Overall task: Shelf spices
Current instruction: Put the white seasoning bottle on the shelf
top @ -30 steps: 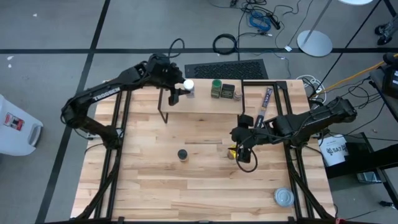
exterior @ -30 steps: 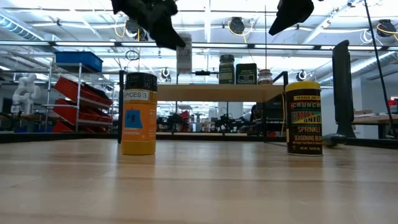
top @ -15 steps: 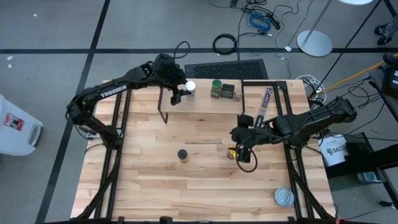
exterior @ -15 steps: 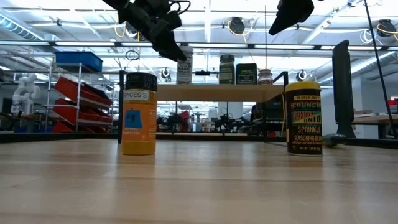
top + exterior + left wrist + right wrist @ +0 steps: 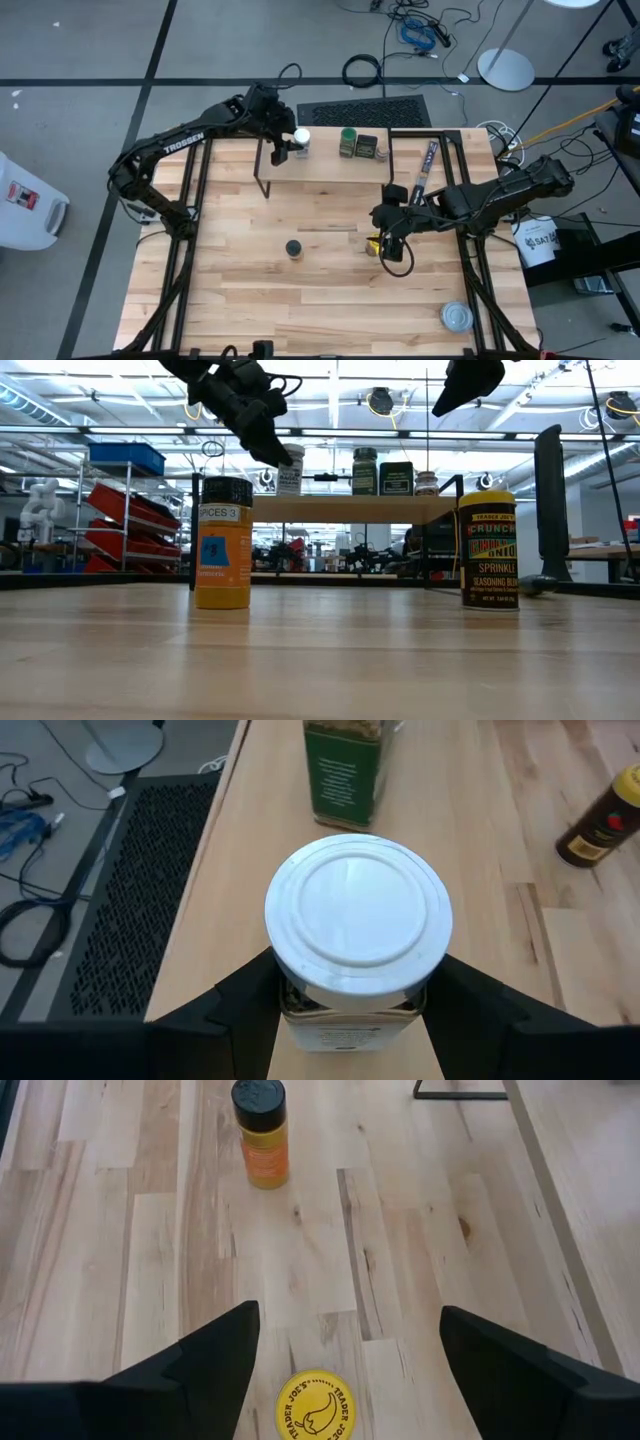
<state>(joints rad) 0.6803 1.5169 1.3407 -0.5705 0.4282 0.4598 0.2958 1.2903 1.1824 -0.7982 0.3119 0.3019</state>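
My left gripper [image 5: 357, 1010] is shut on the white-lidded spice jar [image 5: 357, 915] over the left end of the shelf [image 5: 340, 508]. The jar [image 5: 290, 470] is upright, with its bottom right at the plank's top. The green-lidded jar [image 5: 347, 141], the dark square tin [image 5: 366, 147] and a small jar [image 5: 381, 153] stand on the plank. The orange jar [image 5: 293, 248] and the yellow-lidded jar [image 5: 316, 1405] stand on the table. My right gripper [image 5: 347, 1318] hangs open above the yellow-lidded jar, touching nothing. My left gripper pinches the white-lidded jar's body just under the lid [image 5: 300, 1005], one finger [image 5: 245, 1000] on each side. The fingers slant down at it from the table's left. The jar stays upright; I cannot tell whether its bottom rests on the plank.
A long thin dark packet [image 5: 428, 165] lies at the shelf's right end. A flat round silver tin [image 5: 456, 317] sits near the table's front right corner. Bare plank [image 5: 440, 810] lies between the held jar and the green-lidded jar [image 5: 345, 765].
My left gripper has gone down toward the shelf's plank with the white-lidded jar, which has stayed upright and now sits level with the other jars there.
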